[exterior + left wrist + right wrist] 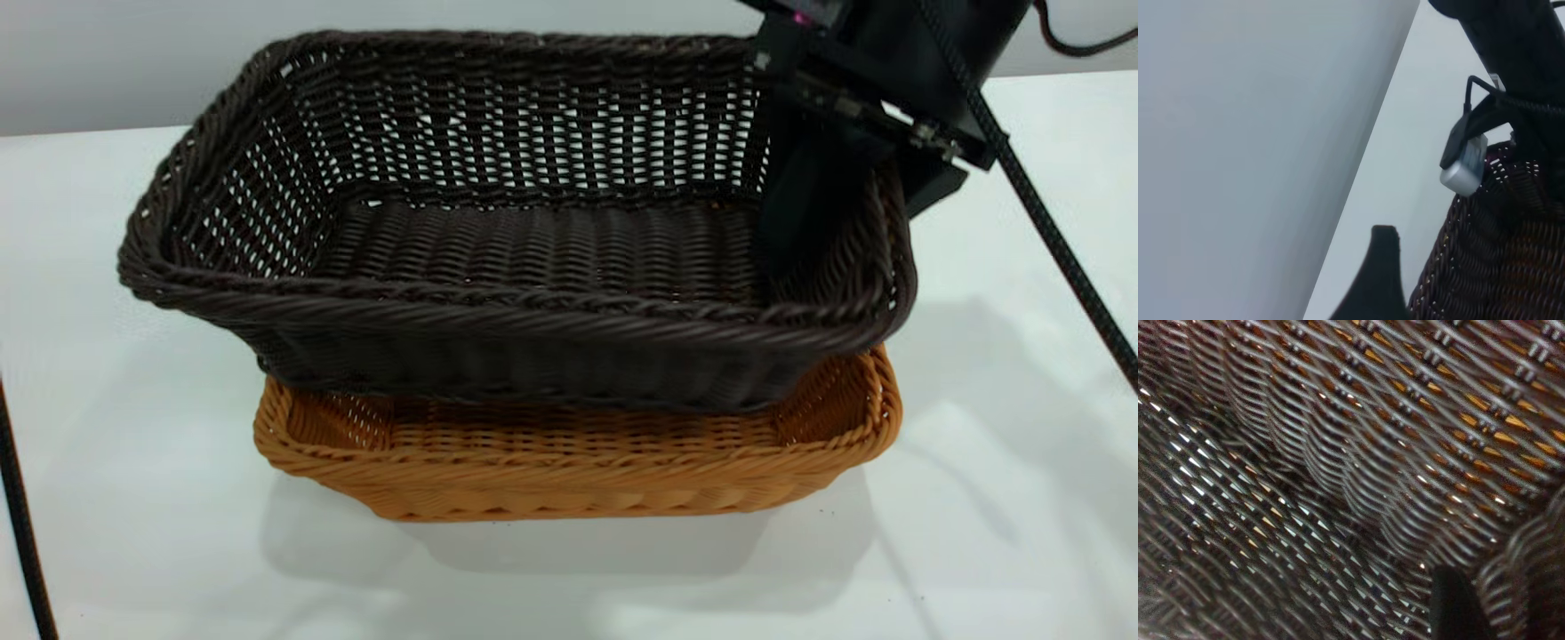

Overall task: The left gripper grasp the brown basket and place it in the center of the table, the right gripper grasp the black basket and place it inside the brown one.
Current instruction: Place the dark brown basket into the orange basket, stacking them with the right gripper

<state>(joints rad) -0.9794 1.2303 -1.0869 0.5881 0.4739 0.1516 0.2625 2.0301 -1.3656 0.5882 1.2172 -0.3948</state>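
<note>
At the right short wall of the black basket: the right gripper (805, 191), a black arm end with wedge-shaped fingers, has its jaws clamped on that wall, one finger inside and the other outside, so the whole basket can hang from one edge.
Held thing: the very dark brown, almost black rectangular woven wicker basket (498, 240) is lifted and tilted, its base lying over the mouth of the one beneath; whether they touch I cannot tell.
Below the black basket: the light orange-tan rectangular woven wicker basket (578, 462) sits flat on the plain white glossy tabletop (133, 533), open side up, ready to receive it.
Step judged: lowering to nest, not yet seated.
Off to the black basket's side: the left gripper (1371, 280) is clear of both baskets; its jaws cannot be told.
</note>
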